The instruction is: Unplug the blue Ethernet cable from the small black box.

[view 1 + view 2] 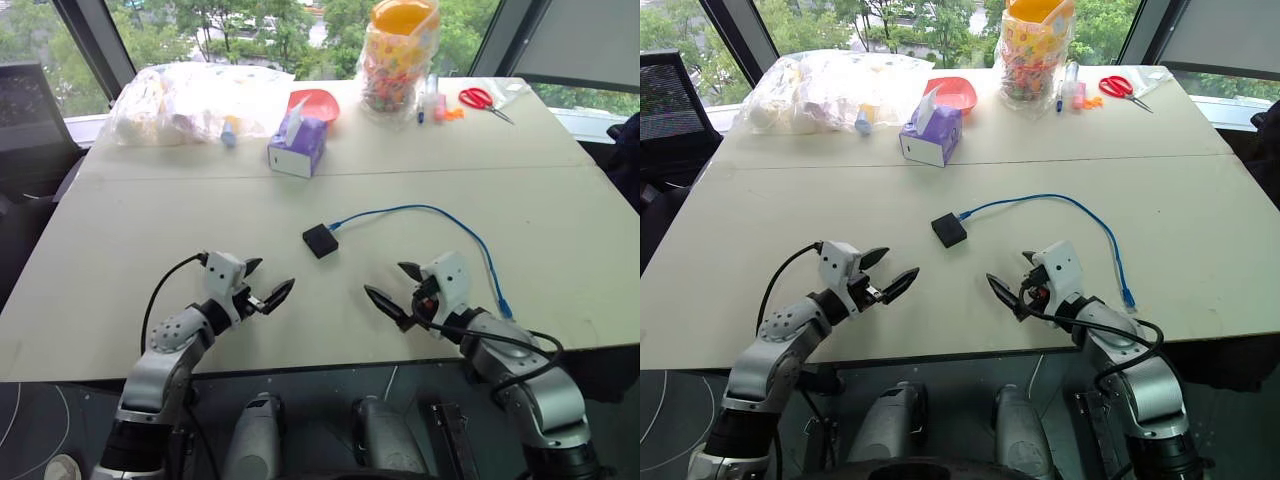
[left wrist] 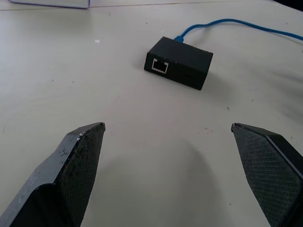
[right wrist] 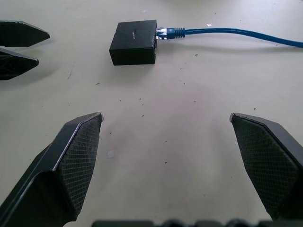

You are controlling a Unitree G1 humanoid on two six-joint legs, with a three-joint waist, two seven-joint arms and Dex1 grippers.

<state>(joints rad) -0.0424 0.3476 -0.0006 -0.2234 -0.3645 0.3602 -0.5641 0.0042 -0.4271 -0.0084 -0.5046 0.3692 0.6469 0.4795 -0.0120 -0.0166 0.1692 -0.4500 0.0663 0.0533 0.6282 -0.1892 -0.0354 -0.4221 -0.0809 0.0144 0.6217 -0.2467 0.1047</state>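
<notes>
- We see the left gripper [image 1: 266, 282] hanging just over the table [image 1: 560, 200], jaws spread wide, nothing between them.
- The right gripper [image 1: 396, 287] is the same: jaws wide apart, empty, tips angled a bit down toward the tabletop.
- The small black box [image 1: 320, 240] lies flat on the table ahead of both grippers, roughly between them and beyond their tips, touching neither.
- In the left wrist view the box [image 2: 179, 63] sits ahead of the fingers [image 2: 78, 161], an empty port facing them.
- The blue Ethernet cable [image 1: 440, 213] is still plugged into the box's side nearer the right gripper; the right wrist view shows its clear plug [image 3: 163, 32] seated in the box.
- From the box the cable arcs away, then curves back past the outer side of the right gripper; its free end [image 1: 505, 308] lies on the table just beside the right wrist.
- Far beyond the grippers we see a purple tissue box [image 1: 297, 146], a red bowl [image 1: 318, 103], clear plastic bags [image 1: 195, 100], a candy jar [image 1: 398, 60] and red scissors [image 1: 482, 100].
</notes>
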